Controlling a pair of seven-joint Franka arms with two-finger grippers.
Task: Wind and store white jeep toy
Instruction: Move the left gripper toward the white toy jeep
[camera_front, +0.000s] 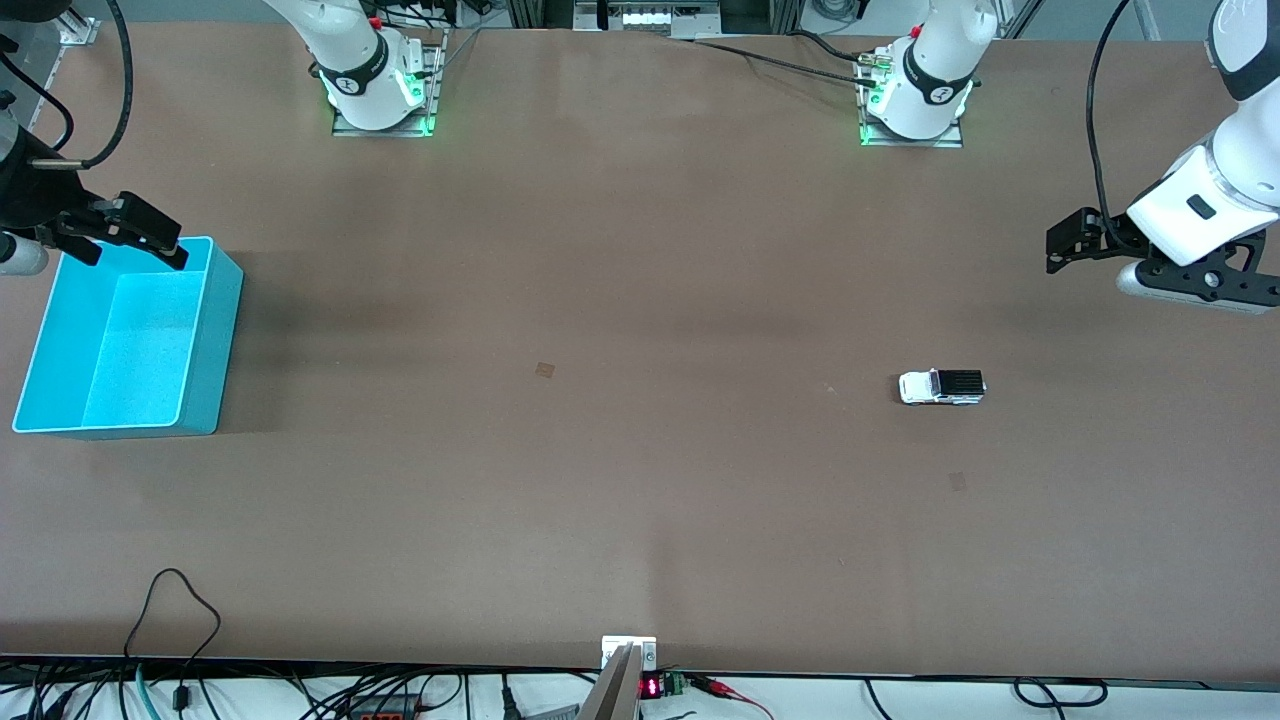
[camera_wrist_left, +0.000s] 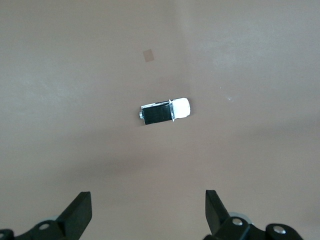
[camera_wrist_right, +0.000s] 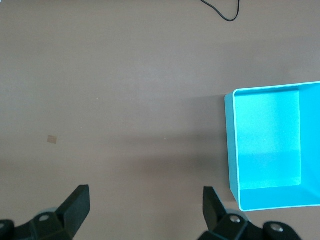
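From my remote station I saw the jeep (camera_front: 941, 387) standing on its wheels on the bare table (camera_front: 600, 300) toward the left arm's end, well apart from the turquoise bin (camera_front: 215, 340) at the right arm's end. The left gripper (camera_front: 1062, 243) hung in the air over the table near the jeep, fingers (camera_wrist_left: 80, 212) spread wide and holding nothing. The right gripper (camera_front: 150, 235) hung over the bin's rim, its fingers (camera_wrist_right: 77, 202) likewise wide apart and empty.
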